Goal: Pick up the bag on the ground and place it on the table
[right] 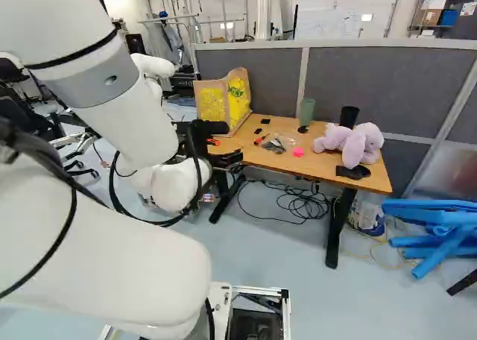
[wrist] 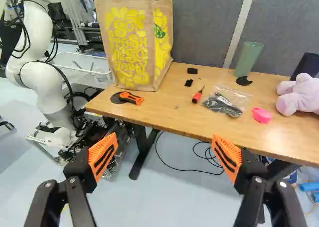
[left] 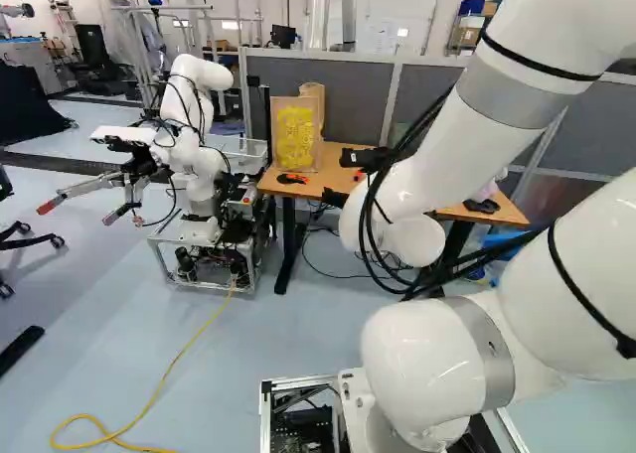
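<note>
standing upright, the bag [wrist: 127,45] points its long axis up.

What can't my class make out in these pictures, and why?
- Inside of the brown bag: wrist view, hidden by its front wall.
- Part of the plush toy: wrist view, cut off by the edge.
- Middle of the table: left base view, behind the arm.
- Contents of the clear bag: right base view, too small.

the bag [wrist: 130,44] looks rough, the table [wrist: 167,105] smooth wood.
</note>
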Motion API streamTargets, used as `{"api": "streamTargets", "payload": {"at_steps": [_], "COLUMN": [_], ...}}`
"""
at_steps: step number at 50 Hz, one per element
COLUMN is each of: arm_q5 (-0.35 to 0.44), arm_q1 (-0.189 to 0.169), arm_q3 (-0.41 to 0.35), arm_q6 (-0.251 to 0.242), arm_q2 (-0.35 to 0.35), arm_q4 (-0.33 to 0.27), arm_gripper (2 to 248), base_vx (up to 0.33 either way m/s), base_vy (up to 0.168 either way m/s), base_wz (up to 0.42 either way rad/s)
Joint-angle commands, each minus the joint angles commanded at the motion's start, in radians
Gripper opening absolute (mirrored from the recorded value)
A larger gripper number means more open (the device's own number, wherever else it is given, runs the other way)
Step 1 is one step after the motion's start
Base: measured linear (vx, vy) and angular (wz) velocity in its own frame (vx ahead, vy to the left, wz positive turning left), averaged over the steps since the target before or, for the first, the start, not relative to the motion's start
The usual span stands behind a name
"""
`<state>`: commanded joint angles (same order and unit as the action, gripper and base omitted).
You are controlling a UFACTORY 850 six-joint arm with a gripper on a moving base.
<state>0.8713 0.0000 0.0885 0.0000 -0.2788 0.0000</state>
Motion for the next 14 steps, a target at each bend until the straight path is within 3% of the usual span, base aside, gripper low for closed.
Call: {"api": "streamTargets", "payload": {"at_steps": [14], "arm_q5": [0.001], "arm_q1": [0.000], "arm_q3": [-0.001], "arm_q6": [0.000], "arm_q2": [0.000], "arm_q4": [0.000], "arm_gripper": [247], "base_vx": [0.000], "base_vy": [0.000], "base_wz": [0.000]}}
